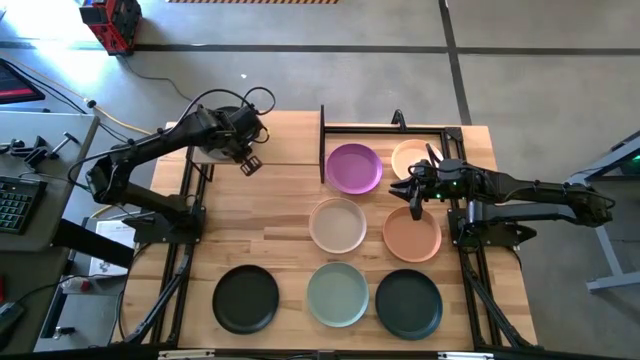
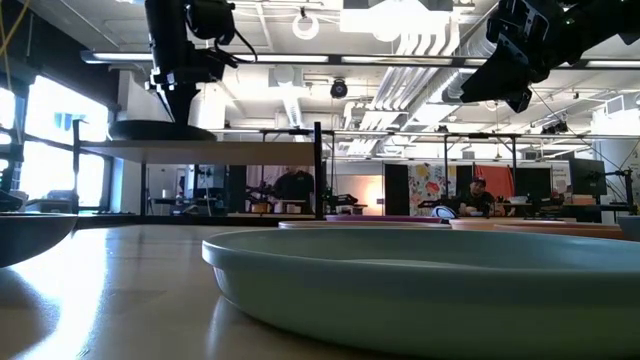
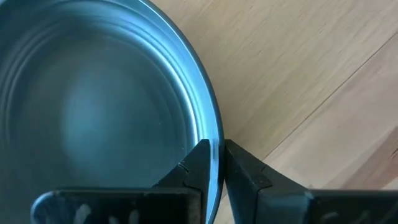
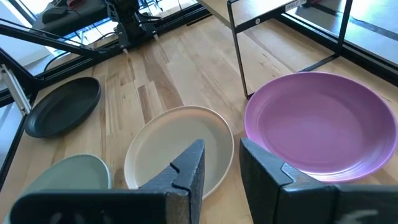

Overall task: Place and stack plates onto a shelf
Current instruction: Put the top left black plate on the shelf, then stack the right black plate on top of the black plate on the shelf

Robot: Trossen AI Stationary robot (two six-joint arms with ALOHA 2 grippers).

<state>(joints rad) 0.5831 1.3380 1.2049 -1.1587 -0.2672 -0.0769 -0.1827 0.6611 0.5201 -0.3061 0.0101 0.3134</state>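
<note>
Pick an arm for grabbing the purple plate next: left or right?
Right, probably. The right hand hovers open beside the purple plate, between it and the orange plate. The left hand is over at the shelf, its fingers straddling the rim of a black plate there.

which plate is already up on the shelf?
The black plate at the left end effector; it sits on the raised shelf. All the others lie on the tabletop.
</note>
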